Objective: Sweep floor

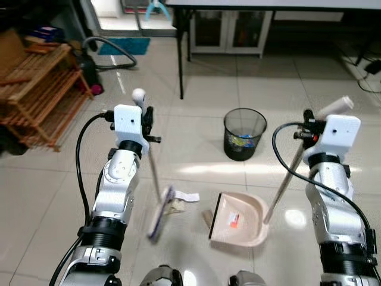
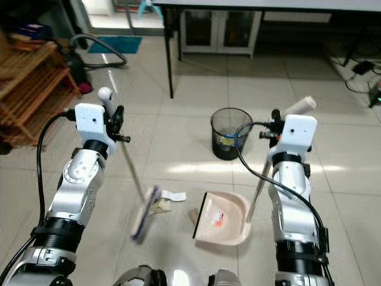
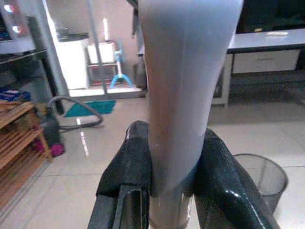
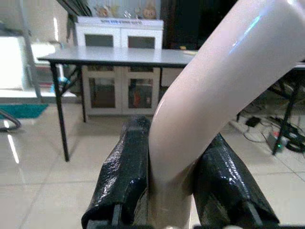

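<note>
The left gripper [image 3: 174, 191] has its jaws clamped on the upper handle of a broom [image 1: 153, 179], the black fingers [image 3: 128, 176] pressed against either side of the pale grey shaft. The broom slants down from the gripper to the tiled floor [image 1: 196, 77], where its blurred head [image 1: 161, 211] rests between the robot's arms, just beside a scrap of white paper [image 1: 189, 196] and some crumpled brownish litter [image 1: 174, 207].

The right gripper [image 4: 172, 183] has its jaws closed tight around the cream handle of a long-handled dustpan [image 1: 238, 219]. The handle [image 1: 284, 179] rises at a tilt from the pan's right side up to the gripper. The pan sits flat on the floor with its open mouth facing the broom head, near it but apart; a small red-and-white item [image 1: 233, 220] lies inside it.

Beyond the pan stands a black mesh wastebasket [image 1: 244, 133] with colourful rubbish in it. A wooden rack [image 1: 41, 89] is at the far left, a vacuum hose [image 1: 113, 47] curls near it, and a dark-legged table [image 1: 238, 5] stands ahead before a white cabinet [image 1: 229, 33].
</note>
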`<state>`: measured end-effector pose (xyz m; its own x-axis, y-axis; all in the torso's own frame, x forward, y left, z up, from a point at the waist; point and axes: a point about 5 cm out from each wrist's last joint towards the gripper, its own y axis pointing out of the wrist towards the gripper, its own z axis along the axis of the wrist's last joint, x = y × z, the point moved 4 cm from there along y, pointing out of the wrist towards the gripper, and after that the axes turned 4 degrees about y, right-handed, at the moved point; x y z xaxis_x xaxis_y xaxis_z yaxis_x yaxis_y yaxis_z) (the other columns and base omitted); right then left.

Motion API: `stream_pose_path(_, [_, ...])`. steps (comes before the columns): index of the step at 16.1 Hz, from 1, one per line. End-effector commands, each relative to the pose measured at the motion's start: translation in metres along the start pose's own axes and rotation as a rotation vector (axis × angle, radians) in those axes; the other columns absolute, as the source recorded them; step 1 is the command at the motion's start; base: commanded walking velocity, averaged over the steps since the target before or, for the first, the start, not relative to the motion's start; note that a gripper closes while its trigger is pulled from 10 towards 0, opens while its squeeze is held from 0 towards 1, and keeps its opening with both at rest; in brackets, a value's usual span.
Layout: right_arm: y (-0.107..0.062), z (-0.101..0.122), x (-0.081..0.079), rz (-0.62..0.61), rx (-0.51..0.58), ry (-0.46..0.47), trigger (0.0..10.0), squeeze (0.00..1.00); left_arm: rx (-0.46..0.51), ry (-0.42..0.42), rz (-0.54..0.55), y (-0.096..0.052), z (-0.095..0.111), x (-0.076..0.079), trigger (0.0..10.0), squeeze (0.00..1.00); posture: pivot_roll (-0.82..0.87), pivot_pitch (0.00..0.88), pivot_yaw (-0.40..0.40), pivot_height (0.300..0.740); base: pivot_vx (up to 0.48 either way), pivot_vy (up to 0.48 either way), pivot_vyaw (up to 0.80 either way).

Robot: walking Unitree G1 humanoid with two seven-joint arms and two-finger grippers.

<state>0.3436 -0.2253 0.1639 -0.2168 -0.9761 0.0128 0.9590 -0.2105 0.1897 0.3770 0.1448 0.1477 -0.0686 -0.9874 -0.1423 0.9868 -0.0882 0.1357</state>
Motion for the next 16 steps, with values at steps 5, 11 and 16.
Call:
stream_pose_path(5, [0.01, 0.01, 0.001, -0.006, 0.044, 0.02, 10.0, 0.0, 0.06, -0.014, -0.01, 0.004, 0.011, 0.005, 10.0, 0.0, -0.06, 0.15, 0.068, 0.74, 0.0, 0.0, 0.0])
stream_pose_path(11, [0.017, 0.009, 0.003, -0.004, 0.09, -0.076, 10.0, 0.0, 0.049, -0.078, -0.096, 0.002, 0.004, 0.03, 10.0, 0.0, -0.04, 0.224, 0.057, 0.74, 0.0, 0.0, 0.0])
stream_pose_path(16, [0.019, 0.012, -0.001, -0.015, 0.202, -0.21, 10.0, 0.0, 0.106, -0.082, -0.144, 0.009, 0.013, 0.042, 10.0, 0.0, 0.02, 0.303, 0.117, 0.74, 0.0, 0.0, 0.0])
